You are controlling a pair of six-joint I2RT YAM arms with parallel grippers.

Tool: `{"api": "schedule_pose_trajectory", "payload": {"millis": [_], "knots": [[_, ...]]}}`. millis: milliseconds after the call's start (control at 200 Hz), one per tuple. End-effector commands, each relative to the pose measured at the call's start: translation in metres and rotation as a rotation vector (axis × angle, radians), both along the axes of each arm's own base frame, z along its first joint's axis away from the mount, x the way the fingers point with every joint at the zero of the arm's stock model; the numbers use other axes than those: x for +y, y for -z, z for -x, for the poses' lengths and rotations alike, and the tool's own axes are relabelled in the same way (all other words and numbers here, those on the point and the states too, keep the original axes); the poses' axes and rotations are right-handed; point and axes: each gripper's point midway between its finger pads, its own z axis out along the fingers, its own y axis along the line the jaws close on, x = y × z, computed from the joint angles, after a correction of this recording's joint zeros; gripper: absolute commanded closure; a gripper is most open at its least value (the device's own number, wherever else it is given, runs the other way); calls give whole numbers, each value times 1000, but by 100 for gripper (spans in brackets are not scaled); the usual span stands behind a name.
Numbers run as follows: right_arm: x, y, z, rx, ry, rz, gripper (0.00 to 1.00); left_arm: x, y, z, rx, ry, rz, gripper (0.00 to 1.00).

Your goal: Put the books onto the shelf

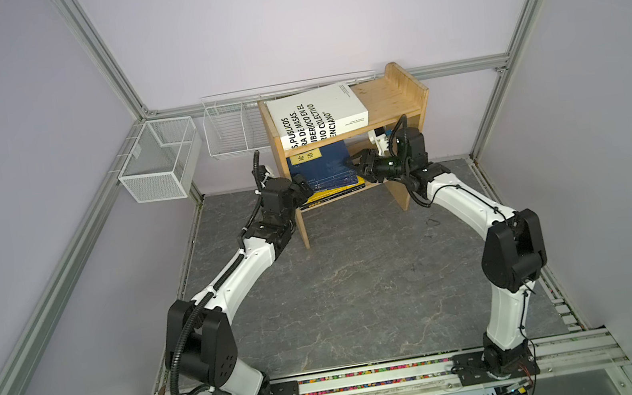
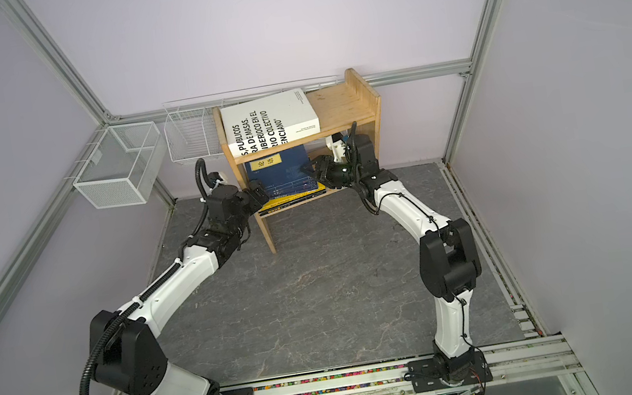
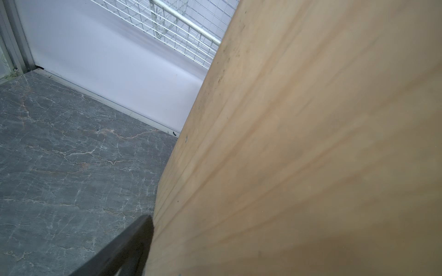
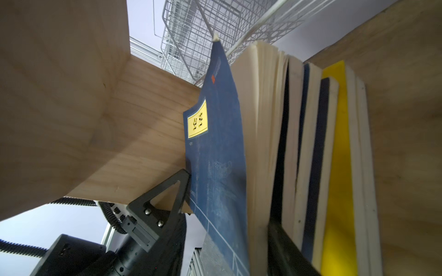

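- Rail (image 1: 374, 382) w/ both arm bases ran along the near edge in both top views. Grey mat (image 1: 339, 287) lay beyond it.
- Shelf (image 1: 384, 100) (image 2: 343, 102) stood at back of mat. White book (image 1: 315, 116) (image 2: 268, 123) lay flat on upper tier, toward its L end, lettering up.
- Navy books (image 1: 322, 166) (image 2: 281, 170) lay stacked on lower tier, w/ yellow book (image 1: 336, 192) under them.
- L gripper (image 1: 302, 190) (image 2: 257, 195) sat at front edge of shelf's L side panel, level w/ the stack. R gripper (image 1: 357, 161) (image 2: 312, 165) was inside lower tier, tips at stack's R edge.
- Mesh basket (image 1: 158, 162) hung L of shelf. Wire basket (image 1: 233, 130) hung just beside shelf.
- L wrist view: shelf (image 3: 311, 143) side panel filled most of frame, v. close. One finger (image 3: 134, 241) lay along its outer face, other finger hidden. Jaws spread wide, released. Mat (image 3: 59, 155) and wire basket (image 3: 186, 28) showed behind.
- R wrist view: R gripper (image 4: 229, 200) had jaws parted around the top of the navy books (image 4: 215, 155). One finger (image 4: 177, 188) touched its cover. The other was blurred, down among page edges btwn books. Pages fanned loose.
- Yellow book (image 4: 339, 167) sat further along the stack, close to shelf (image 4: 406, 119) board.
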Motion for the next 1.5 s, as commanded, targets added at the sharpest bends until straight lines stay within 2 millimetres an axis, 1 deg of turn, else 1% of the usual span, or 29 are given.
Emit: {"api": "schedule_pose_trajectory", "payload": {"millis": [0,80,195,280,440,540,645,755,865,980,1010,1035,1040,1050,1065,1120,1155,1165,1220,1230,1250,1265,1290,1350,1395,1420,1430,1475,1495], "knots": [[-19,-26,7,-84,78,90,44,-2,-6,-5,-5,-10,13,4],[-28,-25,7,-97,112,135,44,-3,-9,-5,-12,-2,19,4],[-33,-29,9,-117,118,148,44,-6,-17,-4,-34,16,35,4],[-36,-34,12,-135,114,153,43,-11,-30,0,-78,57,53,3],[-36,-45,21,-182,95,153,39,-19,-62,14,-168,138,97,3],[-38,-52,29,-212,83,160,36,-20,-84,27,-239,183,118,2],[-44,-57,40,-243,83,186,32,-18,-104,48,-306,228,134,2],[-53,-57,54,-261,89,219,27,-14,-112,73,-326,277,123,1],[-60,-53,72,-267,77,235,21,-11,-102,105,-289,356,53,1],[-73,-43,95,-270,82,280,14,-2,-80,146,-237,441,-55,1],[-78,-39,101,-274,90,299,7,2,-72,156,-221,446,-80,1],[-82,-37,107,-282,95,314,0,9,-67,164,-214,438,-99,1],[-83,-37,108,-283,96,318,2,11,-66,165,-211,434,-102,1],[-84,-35,110,-285,96,324,8,14,-63,167,-207,423,-111,1],[-86,-34,114,-292,98,334,11,19,-58,171,-199,410,-126,1],[-95,-27,125,-298,109,376,12,46,-44,178,-173,306,-187,1],[-105,-20,131,-301,136,427,12,64,-34,180,-149,230,-233,1],[-108,-18,132,-298,143,441,12,70,-35,183,-155,207,-240,1],[-127,-8,138,-291,205,524,12,96,-27,186,-142,93,-292,1],[-134,-5,139,-288,235,553,12,100,-25,186,-141,70,-300,1],[-141,-3,141,-287,260,579,12,110,-24,186,-142,17,-311,1],[-149,2,141,-281,292,611,12,117,-23,185,-144,-25,-323,1],[-163,6,144,-273,348,656,12,128,-22,184,-157,-91,-340,1],[-196,17,152,-253,480,756,12,153,-11,180,-176,-254,-375,1],[-222,25,160,-242,582,832,12,165,4,174,-181,-324,-405,1],[-235,28,166,-236,639,863,11,176,13,171,-171,-378,-417,1],[-240,32,167,-230,656,879,11,179,16,170,-169,-387,-416,1],[-261,36,178,-228,740,930,11,190,32,163,-147,-411,-409,1],[-270,39,182,-226,772,952,12,194,44,157,-118,-416,-412,1]]}}
